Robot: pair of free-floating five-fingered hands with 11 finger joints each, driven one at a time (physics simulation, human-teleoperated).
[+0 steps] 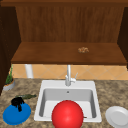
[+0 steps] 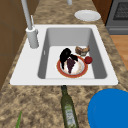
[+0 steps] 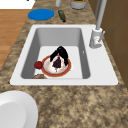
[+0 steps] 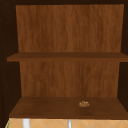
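Note:
My right hand (image 2: 65, 55) (image 3: 60, 53) reaches down into the sink (image 2: 105, 75) over a white plate with a red rim (image 2: 81, 71) (image 3: 46, 70). Its fingers and thumb arch round a dark purple thing (image 2: 70, 64) (image 3: 57, 62) lying on that plate. A small red ball (image 2: 88, 60) (image 3: 38, 65) rests against the plate's rim, and in the front view another red ball (image 1: 67, 115) looms large and covers the basin's middle. A brown lump (image 2: 82, 50) (image 3: 39, 76) sits beside the small ball. My left hand (image 1: 17, 102) hangs with relaxed fingers over a blue plate (image 1: 16, 115).
The faucet (image 1: 68, 75) (image 2: 31, 32) (image 3: 96, 37) stands behind the basin. A green bottle (image 1: 26, 96) (image 2: 68, 107) lies on the counter near the blue plate (image 3: 41, 14). A white plate (image 1: 117, 116) (image 3: 16, 110) sits right of the sink. A potted plant (image 1: 9, 81) is far left. A small brown thing (image 4: 84, 103) rests on the shelf.

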